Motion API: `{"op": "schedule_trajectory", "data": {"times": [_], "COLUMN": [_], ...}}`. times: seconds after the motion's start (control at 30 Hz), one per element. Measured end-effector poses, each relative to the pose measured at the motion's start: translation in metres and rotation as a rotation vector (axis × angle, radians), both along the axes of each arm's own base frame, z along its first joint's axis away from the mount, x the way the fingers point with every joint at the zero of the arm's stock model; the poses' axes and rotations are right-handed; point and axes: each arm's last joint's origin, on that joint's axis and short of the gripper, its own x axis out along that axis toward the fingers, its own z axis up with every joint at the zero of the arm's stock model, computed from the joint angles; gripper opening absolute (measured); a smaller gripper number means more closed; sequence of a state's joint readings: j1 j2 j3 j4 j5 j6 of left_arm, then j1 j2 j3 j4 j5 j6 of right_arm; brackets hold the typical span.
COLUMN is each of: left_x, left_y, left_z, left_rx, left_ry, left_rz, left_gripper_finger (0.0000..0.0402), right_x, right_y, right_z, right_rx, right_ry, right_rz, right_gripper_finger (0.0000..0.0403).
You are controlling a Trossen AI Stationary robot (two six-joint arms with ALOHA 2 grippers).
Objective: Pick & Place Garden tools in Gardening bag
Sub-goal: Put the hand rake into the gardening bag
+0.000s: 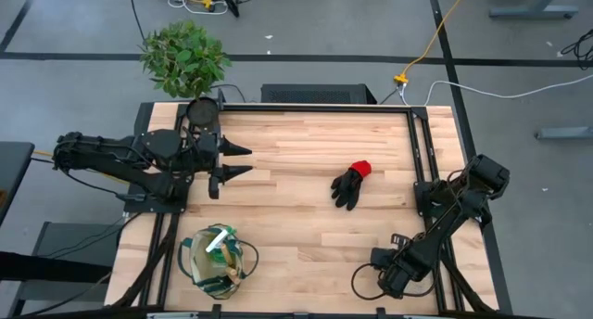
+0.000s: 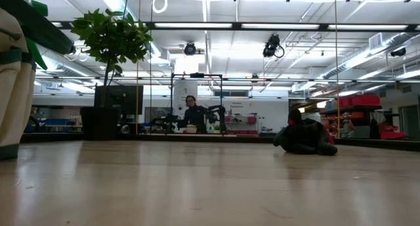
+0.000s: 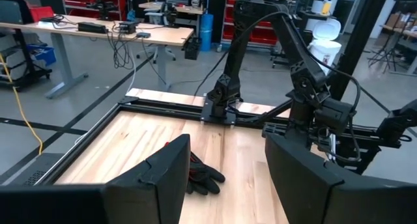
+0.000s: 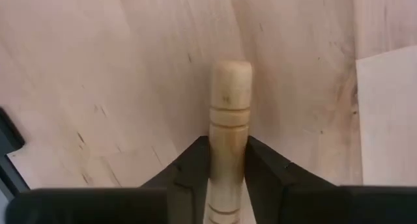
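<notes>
One glove [image 1: 350,184], black with a red cuff, lies alone near the middle of the wooden table [image 1: 306,236], the only tool out in the open there. One canvas bag [image 1: 217,257], beige with green trim, stands well to the left of the glove, near the table's front edge, with a white nozzle and several green items showing in its mouth; how many tools it holds cannot be counted from above. One potted plant [image 1: 184,57] sits off the far left corner, well beyond the bag. Two arms are at the table. The left gripper [image 1: 237,161] hovers between the plant and the bag, its fingers [image 3: 300,172] half open on nothing, aimed toward the glove. The right gripper [image 4: 228,146], low at the front right corner and well apart from the glove, is clamped on one wooden handle [image 4: 230,113].
</notes>
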State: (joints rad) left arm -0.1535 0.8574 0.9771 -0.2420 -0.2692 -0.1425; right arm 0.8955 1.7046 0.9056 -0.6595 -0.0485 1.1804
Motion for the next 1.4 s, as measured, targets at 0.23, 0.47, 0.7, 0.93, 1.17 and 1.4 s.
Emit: {"op": "schedule_trajectory", "data": {"times": [0.23, 0.47, 0.7, 0.93, 1.17, 1.4], "left_x": [0.000, 0.000, 0.000, 0.000, 0.000, 0.000], "left_y": [0.000, 0.000, 0.000, 0.000, 0.000, 0.000], "left_z": [0.000, 0.000, 0.000, 0.000, 0.000, 0.000], "left_rx": [0.000, 0.000, -0.001, -0.003, -0.004, -0.004], "left_ry": [0.000, 0.000, 0.000, 0.000, -0.001, -0.002], "left_rz": [0.000, 0.000, 0.000, 0.000, 0.000, -0.002], "left_gripper_finger": [0.0206, 0.0206, 0.0206, 0.0206, 0.0206, 0.0206], "right_x": [0.000, 0.000, 0.002, 0.008, 0.022, 0.038], "right_y": [0.000, 0.000, -0.005, -0.021, -0.045, -0.066], "right_z": [0.000, 0.003, 0.025, 0.058, 0.091, 0.116], "right_rx": [0.003, 0.011, 0.048, 0.085, 0.117, 0.153], "right_ry": [-0.004, -0.013, -0.132, -0.311, -0.516, -0.707], "right_rz": [0.014, 0.014, -0.006, -0.105, -0.152, -0.130], "right_gripper_finger": [0.0064, 0.0067, 0.0064, 0.0063, 0.0063, 0.0063]}}
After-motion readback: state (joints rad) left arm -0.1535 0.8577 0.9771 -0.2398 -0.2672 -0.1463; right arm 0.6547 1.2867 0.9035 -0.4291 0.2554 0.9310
